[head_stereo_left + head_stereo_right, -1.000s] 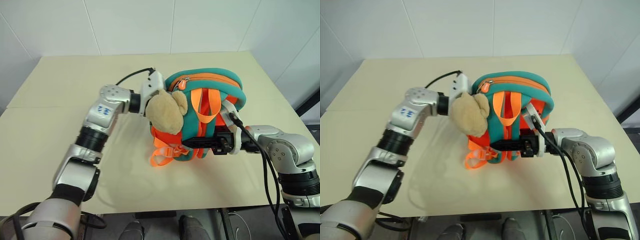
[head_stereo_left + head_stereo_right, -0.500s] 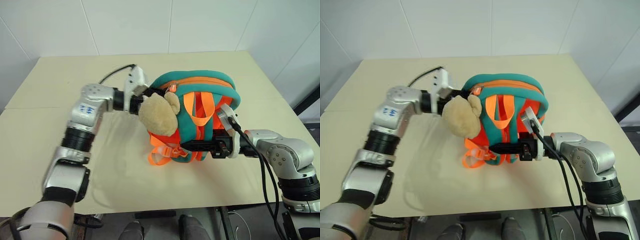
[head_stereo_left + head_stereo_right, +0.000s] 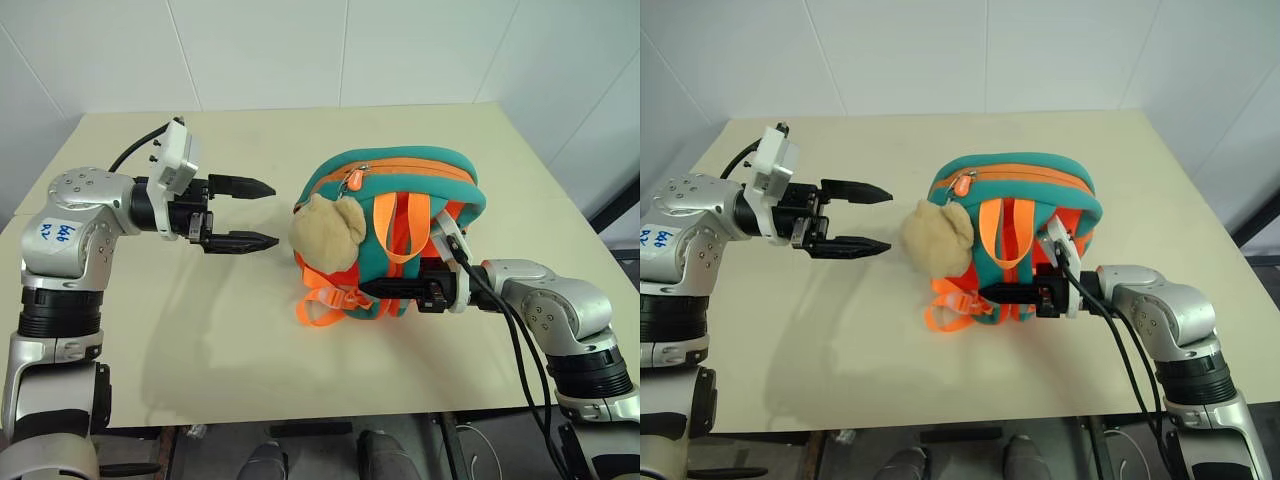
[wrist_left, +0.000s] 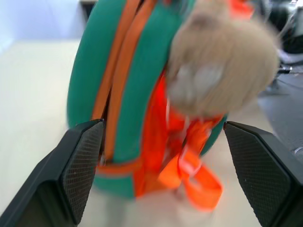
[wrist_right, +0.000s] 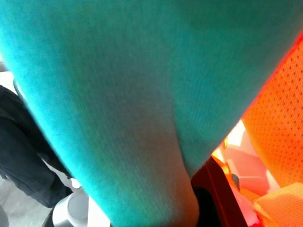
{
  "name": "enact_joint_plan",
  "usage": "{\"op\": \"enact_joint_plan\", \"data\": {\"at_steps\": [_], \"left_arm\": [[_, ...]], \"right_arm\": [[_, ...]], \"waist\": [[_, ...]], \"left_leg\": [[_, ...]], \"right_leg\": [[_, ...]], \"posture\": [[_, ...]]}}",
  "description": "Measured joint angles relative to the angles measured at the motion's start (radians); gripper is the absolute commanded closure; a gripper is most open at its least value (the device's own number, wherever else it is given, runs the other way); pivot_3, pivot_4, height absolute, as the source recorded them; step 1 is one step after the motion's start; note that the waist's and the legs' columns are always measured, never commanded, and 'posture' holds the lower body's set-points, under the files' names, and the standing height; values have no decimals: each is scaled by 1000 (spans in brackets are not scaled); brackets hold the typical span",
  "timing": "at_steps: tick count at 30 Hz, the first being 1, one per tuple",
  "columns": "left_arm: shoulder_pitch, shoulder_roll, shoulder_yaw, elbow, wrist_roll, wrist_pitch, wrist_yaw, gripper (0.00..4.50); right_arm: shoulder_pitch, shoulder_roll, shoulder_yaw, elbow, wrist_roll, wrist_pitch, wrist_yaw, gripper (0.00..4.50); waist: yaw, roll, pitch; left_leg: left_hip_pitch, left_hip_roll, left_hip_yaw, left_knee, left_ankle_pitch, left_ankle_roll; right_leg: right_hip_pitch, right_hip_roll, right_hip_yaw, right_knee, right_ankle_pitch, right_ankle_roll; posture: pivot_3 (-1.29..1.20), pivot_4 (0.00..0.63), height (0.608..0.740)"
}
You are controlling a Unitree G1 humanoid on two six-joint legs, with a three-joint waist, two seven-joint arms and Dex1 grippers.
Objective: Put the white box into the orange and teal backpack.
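The orange and teal backpack [image 3: 430,172] stands on the table with its straps facing me, its top zip closed and a tan plush toy [image 3: 326,232] hanging at its left side. My left gripper [image 3: 273,214] is open, level, and just left of the toy, holding nothing. In the left wrist view the backpack [image 4: 94,71] and toy [image 4: 222,61] sit ahead of the spread fingers [image 4: 80,156]. My right gripper [image 3: 368,288] lies across the lower straps from the right, shut on a teal strap [image 5: 118,94]. The white box is out of view.
The beige table [image 3: 200,340] spreads wide to the left and front of the backpack. Loose orange webbing loops [image 3: 318,305] trail on the table at the backpack's lower left. A white wall [image 3: 300,50] runs behind the table's far edge.
My left gripper opened and drew away to the left from the backpack's top beside the plush toy. The toy now hangs free. The right gripper kept its hold.
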Motion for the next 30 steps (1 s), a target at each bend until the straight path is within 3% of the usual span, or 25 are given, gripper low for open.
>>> {"op": "enact_joint_plan", "data": {"at_steps": [3,7,14,19,25,30], "left_arm": [[35,-84,-4,-109,-48,49,79,191],[56,-123,-25,-180,-96,92,119,191],[55,-177,-93,-183,-48,39,169,191],[35,-185,-93,-176,-56,36,176,1653],[-31,-18,-54,-59,-39,-4,86,3105],[-109,135,-52,135,52,-98,-6,3105]], "right_arm": [[-5,12,3,16,-8,-4,2,4500],[-6,20,3,24,-12,-6,2,4500],[-7,31,3,28,-25,-19,-1,4500],[-7,36,3,28,-25,-25,-12,4500],[-1,37,0,26,-24,-26,-15,4500],[4,38,0,24,-24,-27,-22,4500]], "waist": [[1,0,0],[-1,0,0],[2,0,0],[0,0,0],[0,0,0],[-3,0,0]], "left_leg": [[0,0,0,1,0,0],[1,0,0,3,0,0],[1,0,0,3,0,1],[1,0,0,3,0,1],[1,0,0,3,0,1],[2,1,0,1,0,1]], "right_leg": [[0,0,0,-1,0,0],[0,1,0,0,0,0],[0,1,0,1,2,-2],[0,1,0,0,2,-2],[0,1,0,0,2,-2],[-1,2,0,0,2,-2]], "posture": [[0,150,740],[0,150,740],[0,150,740],[0,150,740],[0,150,740],[0,150,740]]}}
